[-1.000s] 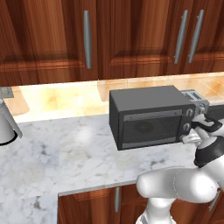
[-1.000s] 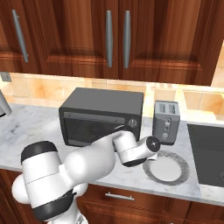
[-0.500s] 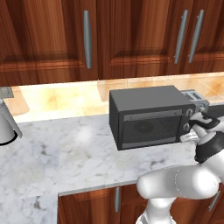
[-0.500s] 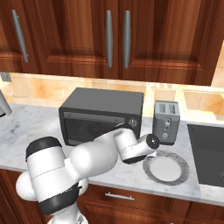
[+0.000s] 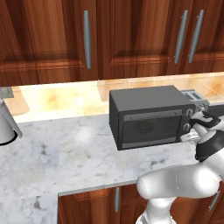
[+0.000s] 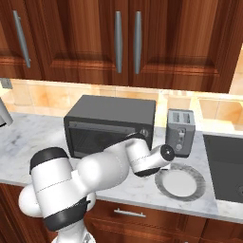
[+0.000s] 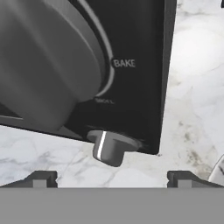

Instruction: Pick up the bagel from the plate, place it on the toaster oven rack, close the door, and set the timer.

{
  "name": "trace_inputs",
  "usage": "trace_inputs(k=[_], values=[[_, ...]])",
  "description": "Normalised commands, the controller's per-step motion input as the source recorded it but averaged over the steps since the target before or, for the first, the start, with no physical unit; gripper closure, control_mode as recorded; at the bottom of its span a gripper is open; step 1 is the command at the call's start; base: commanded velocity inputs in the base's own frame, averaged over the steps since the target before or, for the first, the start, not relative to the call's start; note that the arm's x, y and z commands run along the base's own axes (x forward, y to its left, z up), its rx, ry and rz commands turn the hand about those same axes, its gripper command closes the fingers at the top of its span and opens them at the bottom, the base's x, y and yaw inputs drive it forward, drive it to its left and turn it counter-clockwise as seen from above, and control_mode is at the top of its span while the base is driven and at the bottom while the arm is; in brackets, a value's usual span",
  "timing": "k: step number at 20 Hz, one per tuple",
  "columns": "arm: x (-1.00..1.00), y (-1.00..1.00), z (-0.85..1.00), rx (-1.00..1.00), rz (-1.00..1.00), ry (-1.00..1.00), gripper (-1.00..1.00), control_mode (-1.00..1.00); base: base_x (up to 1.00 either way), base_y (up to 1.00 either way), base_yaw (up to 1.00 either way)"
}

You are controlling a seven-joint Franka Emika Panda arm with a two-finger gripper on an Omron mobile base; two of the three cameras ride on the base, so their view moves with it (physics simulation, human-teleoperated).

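Observation:
The dark grey toaster oven stands on the counter with its door shut. The rack and the bagel are hidden from me. The round pale plate lies bare in front of the slot toaster. My gripper hovers at the oven's right front corner, by the control knobs. In the hand view my gripper is open, its fingertips wide apart with nothing between them. Just beyond them is a small grey knob with a white mark. A large knob fills the upper left beside the word BAKE.
A silver slot toaster stands right of the oven, and a dark sink lies further right. Wooden cabinets hang above the counter. A metal vessel stands at the far left on the marble counter.
The arm has shifted only slightly. The hand stays at the oven's knobs with its jaws as wide as before.

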Motion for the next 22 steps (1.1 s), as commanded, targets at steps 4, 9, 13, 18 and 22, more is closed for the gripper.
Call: trace_inputs(k=[4,9,13,18,22], values=[[0.0,0.06,0.0,0.0,0.0,0.0,-1.0,-1.0,0.0,0.0,0.0],[0.03,0.1,0.0,0.0,0.0,0.0,-1.0,-1.0,0.0,0.0,0.0],[0.13,0.07,0.0,0.0,0.0,0.0,-1.0,-1.0,0.0,0.0,0.0],[0.27,0.0,0.0,0.0,-0.01,0.0,-1.0,-1.0,0.0,0.0,0.0],[0.21,-0.12,-0.08,0.0,0.0,0.0,-1.0,-1.0,0.0,0.0,0.0]])
